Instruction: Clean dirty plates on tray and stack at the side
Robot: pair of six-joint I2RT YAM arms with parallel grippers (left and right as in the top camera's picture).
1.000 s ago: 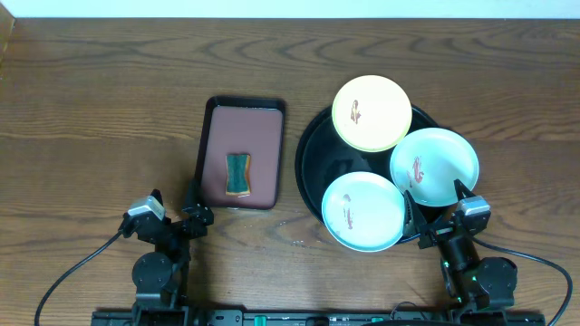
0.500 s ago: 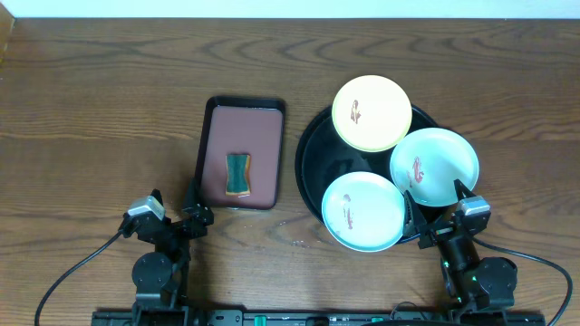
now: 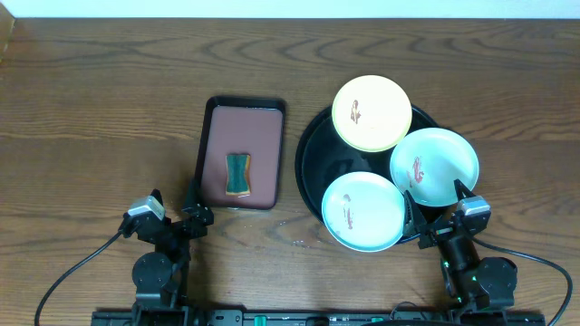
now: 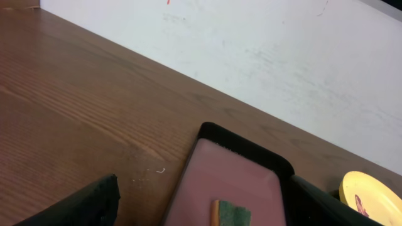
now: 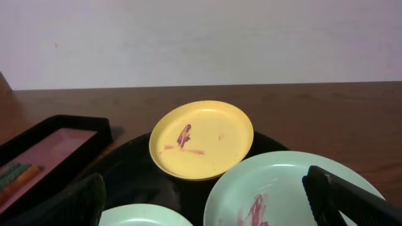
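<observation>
The black round tray (image 3: 313,172) holds three plates, each with a red-brown smear: a pale yellow plate (image 3: 372,112) at the back, a mint plate (image 3: 434,166) at the right and a mint plate (image 3: 362,210) at the front. My right gripper (image 3: 435,214) is open and empty over the tray's near right edge. In the right wrist view the gripper (image 5: 207,212) looks at the yellow plate (image 5: 201,138) and the right mint plate (image 5: 282,188). My left gripper (image 3: 174,211) is open and empty at the near left corner of the brown tray.
A rectangular brown tray (image 3: 242,154) with a dark rim lies left of the black tray and holds a green sponge (image 3: 237,174). The left wrist view shows the brown tray (image 4: 232,182) and the sponge (image 4: 233,215). A white wall runs along the table's far edge.
</observation>
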